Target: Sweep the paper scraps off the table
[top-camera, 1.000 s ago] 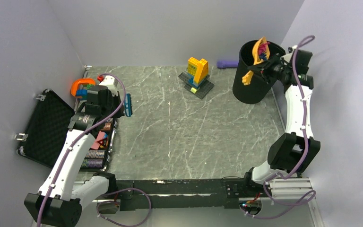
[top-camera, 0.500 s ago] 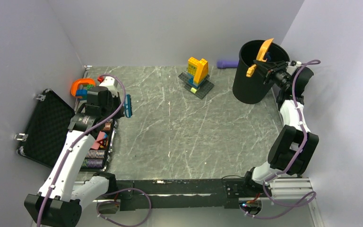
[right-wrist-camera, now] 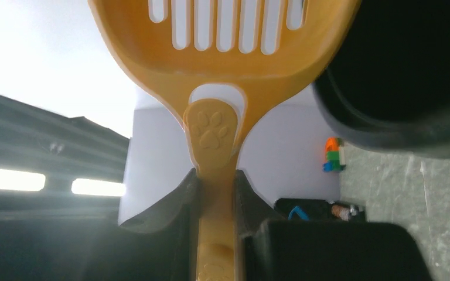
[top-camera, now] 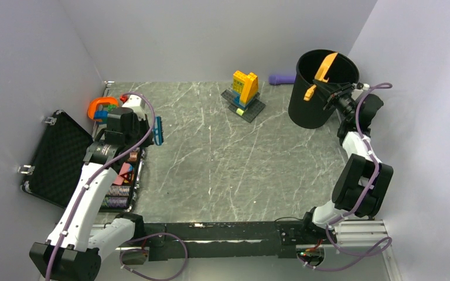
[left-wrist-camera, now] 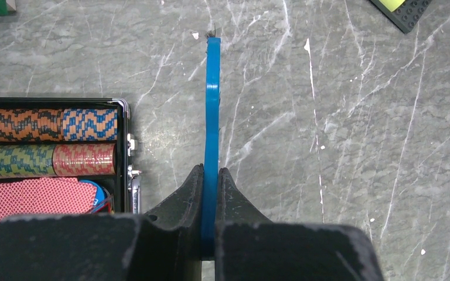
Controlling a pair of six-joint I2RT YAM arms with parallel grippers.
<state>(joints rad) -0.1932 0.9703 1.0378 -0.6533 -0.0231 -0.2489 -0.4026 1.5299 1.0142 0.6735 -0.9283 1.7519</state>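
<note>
Grey marble table [top-camera: 222,170] filled most of the top view, with white walls on three sides. Nearest on the left, a black case [top-camera: 55,158] lay open at the table's left edge, with poker chips [left-wrist-camera: 47,126] racked in its tray. Just past it, the left gripper [left-wrist-camera: 211,178] was clamped tight on the handle of a blue brush [left-wrist-camera: 212,111]. The brush stood edge-on, its bristle tip pointing away from the arm over bare marble beside the case.

Mid-table at the far side stood a yellow-and-blue brick build [top-camera: 245,92] on its dark baseplate. To its right was a black bin [top-camera: 307,111], and the right gripper [right-wrist-camera: 217,187] was pinched on the stem of an orange scoop [right-wrist-camera: 222,70]. The scoop's slotted pan was raised and tilted over the bin's mouth.

Paper scraps: couldn't pick any out in these views, and the bin interior was too dark to read. A purple object [top-camera: 281,78] lay against the back wall, left of the bin.
</note>
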